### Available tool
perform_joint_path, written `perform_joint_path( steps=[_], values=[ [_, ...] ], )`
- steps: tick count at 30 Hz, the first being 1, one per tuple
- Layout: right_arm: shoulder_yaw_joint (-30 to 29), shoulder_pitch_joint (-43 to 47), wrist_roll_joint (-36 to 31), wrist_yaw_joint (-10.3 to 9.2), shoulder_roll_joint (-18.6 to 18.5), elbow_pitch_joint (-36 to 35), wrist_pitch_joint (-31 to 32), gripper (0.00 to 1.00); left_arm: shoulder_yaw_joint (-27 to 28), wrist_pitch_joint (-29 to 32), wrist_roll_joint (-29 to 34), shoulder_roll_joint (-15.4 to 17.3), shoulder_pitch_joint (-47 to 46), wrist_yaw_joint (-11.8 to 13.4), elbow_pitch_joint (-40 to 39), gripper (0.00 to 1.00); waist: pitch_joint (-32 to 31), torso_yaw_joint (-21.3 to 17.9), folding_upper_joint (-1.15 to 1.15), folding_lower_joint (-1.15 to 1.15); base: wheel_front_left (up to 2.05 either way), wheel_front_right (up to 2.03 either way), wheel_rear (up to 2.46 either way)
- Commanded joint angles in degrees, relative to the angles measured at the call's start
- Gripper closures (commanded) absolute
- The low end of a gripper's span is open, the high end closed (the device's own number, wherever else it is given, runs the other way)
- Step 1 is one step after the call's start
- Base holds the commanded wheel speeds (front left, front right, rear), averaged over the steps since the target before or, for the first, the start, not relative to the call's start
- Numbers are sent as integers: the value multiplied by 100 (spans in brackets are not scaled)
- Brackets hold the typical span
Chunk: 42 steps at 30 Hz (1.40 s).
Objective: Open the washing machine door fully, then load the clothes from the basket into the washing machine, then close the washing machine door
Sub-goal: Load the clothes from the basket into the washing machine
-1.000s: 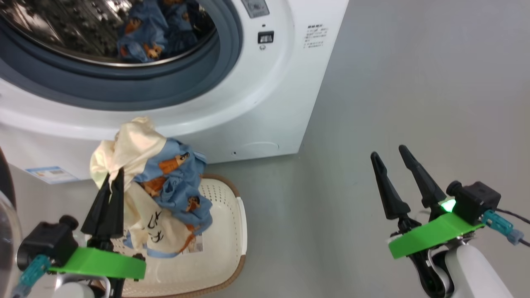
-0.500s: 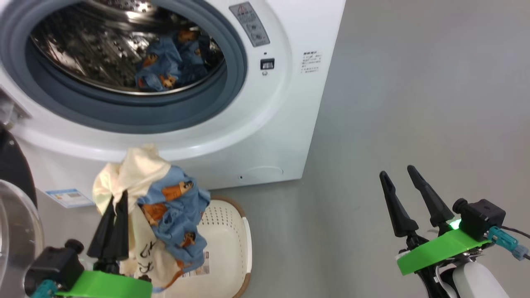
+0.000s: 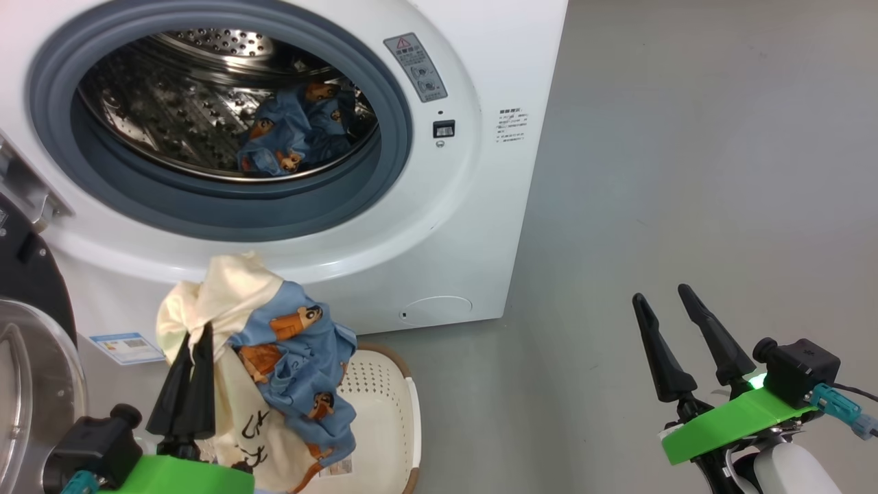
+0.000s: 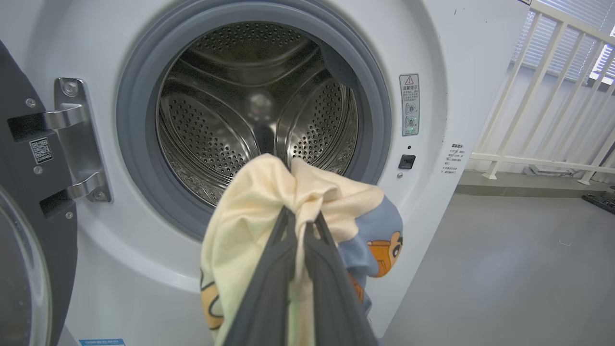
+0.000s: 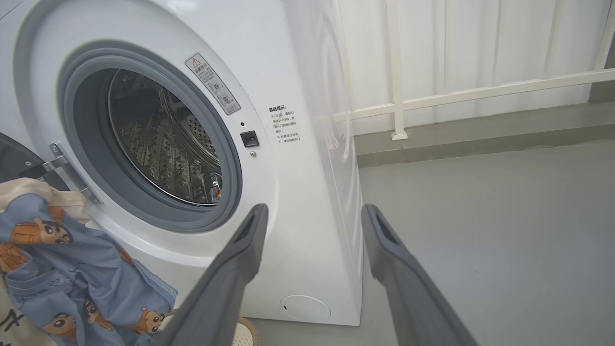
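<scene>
Below the unreadable grey warning label (image 3: 415, 67) on the white boxy washing machine (image 3: 480, 226), the left tool (image 3: 195, 333) clamped bear-printed blue-and-cream clothes (image 3: 295, 357); the right tool (image 3: 662, 293) gaped wide.

The head camera has tilted upward, so the whole picture has slid down; this is the camera's own move, not a move of the things. The washing machine (image 3: 480, 206) now shows nearly all of its round opening, where before only the lower part was seen, and the drum (image 3: 171, 116) is visible up to its top. The warning sticker (image 3: 418, 68) has come fully into the picture. On the left, the hinge (image 3: 27, 192) and more of the washing machine door (image 3: 31, 288) have appeared. The basket (image 3: 394, 412) is now cut by the bottom edge. The clothes (image 3: 295, 357) in the left gripper (image 3: 197, 336) reach slightly higher against the machine's white front.
</scene>
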Motion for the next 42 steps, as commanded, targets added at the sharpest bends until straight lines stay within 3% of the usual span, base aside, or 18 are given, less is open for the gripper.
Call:
perform_joint_path(
  steps=[1,16,29,36,42],
  values=[
    [113,5,67,16,-83,-157,-27,0,241,-52,36,57,-47,25,-112,100,0,6,0,0,0,0,0],
    [100,55,51,16,-98,-188,-27,0,357,-52,138,20,-206,-116,-6,100,20,100,0,0,0,0,0],
    [159,-73,32,16,-10,-202,-27,0,456,33,163,273,-1526,-245,129,100,411,22,0,0,0,0,0],
    [154,-249,-15,16,78,-293,-27,0,542,34,56,355,-2667,-397,700,100,926,-121,0,0,0,0,0],
    [149,-538,-103,16,266,-416,-27,0,463,61,15,534,-3931,-620,1954,100,1664,-373,0,0,0,0,0]
  ],
)
